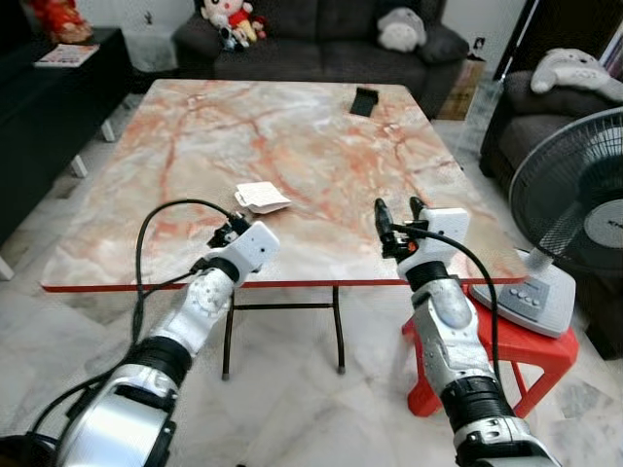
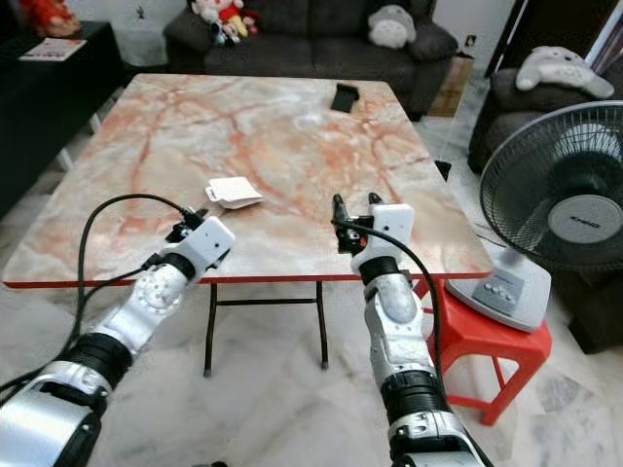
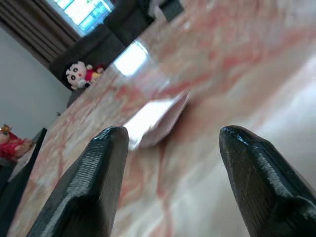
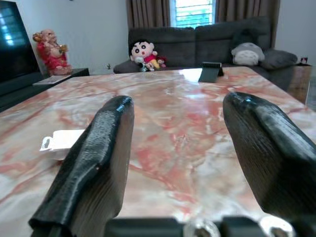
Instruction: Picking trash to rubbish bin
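Observation:
A folded white paper scrap (image 1: pixel 262 197) lies on the marble-pattern table (image 1: pixel 292 117), near its front half. My left gripper (image 1: pixel 228 233) hovers low over the table just short of the paper, open, with the paper (image 3: pixel 158 120) seen between and beyond its fingers (image 3: pixel 94 187). Over the table's front right part, my right gripper (image 1: pixel 399 216) stands open and holds nothing. From its wrist the paper (image 4: pixel 61 140) lies off to one side, past the finger (image 4: pixel 94 168).
A small black object (image 1: pixel 364 101) stands at the table's far right. A standing fan (image 1: pixel 574 224) rests on a red stool (image 1: pixel 516 350) right of the table. A dark sofa with plush toys (image 1: pixel 234 19) runs behind, and a black cabinet (image 1: pixel 49 107) sits left.

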`<state>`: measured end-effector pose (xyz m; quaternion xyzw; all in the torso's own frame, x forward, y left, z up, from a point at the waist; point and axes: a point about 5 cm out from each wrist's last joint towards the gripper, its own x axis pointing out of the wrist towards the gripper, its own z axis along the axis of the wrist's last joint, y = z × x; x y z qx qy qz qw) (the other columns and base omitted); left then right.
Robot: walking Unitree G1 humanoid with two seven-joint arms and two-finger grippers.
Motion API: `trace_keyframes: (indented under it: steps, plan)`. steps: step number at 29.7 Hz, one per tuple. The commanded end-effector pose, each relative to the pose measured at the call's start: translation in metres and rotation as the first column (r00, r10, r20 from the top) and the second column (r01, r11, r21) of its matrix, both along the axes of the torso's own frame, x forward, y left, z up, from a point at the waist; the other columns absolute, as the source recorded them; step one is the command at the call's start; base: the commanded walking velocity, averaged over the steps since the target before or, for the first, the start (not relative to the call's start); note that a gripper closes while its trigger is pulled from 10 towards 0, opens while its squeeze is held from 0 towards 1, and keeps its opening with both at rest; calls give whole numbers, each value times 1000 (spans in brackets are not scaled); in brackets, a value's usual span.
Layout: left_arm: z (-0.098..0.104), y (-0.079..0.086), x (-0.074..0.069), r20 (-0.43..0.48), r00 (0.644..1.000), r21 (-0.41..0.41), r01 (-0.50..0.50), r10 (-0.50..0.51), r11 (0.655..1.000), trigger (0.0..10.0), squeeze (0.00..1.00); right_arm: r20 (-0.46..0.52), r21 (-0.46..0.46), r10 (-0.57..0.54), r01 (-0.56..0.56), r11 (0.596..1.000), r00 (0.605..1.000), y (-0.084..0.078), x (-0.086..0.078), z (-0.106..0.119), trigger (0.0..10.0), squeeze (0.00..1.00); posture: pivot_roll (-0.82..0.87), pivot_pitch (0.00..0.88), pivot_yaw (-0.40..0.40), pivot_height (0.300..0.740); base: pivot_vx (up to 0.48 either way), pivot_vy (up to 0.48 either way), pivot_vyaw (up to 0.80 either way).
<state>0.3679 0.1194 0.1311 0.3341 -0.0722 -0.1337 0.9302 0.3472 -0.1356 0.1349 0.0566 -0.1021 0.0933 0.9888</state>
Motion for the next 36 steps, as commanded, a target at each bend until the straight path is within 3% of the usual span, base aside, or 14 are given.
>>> trace_keyframes:
  steps: [1, 8, 14, 36]
  plan:
    - [12, 3, 4, 56, 998, -41, -31, 34, 999, 10000, 0, 6, 6, 2, -2, 1000, 1000, 1, 0, 3, 10000, 0, -97, 33, -82, 740, 0, 0, 0]
    - [13, 3, 7, 54, 997, -4, -58, 59, 998, 10000, 0, 7, -12, 15, -14, 1000, 1000, 3, 1, 4, 10000, 0, -96, 34, -84, 740, 0, 0, 0]
    - [17, 6, 10, 67, 993, 9, -97, 96, 995, 10000, 0, 18, -26, 21, -20, 999, 1000, 4, 0, 5, 10000, 0, -96, 34, -84, 740, 272, 0, 642]
    - [16, 7, 10, 76, 991, 19, -111, 110, 994, 10000, 0, 3, -30, 33, -33, 999, 999, 6, -1, 2, 10000, 0, -98, 37, -83, 740, 313, 0, 0]
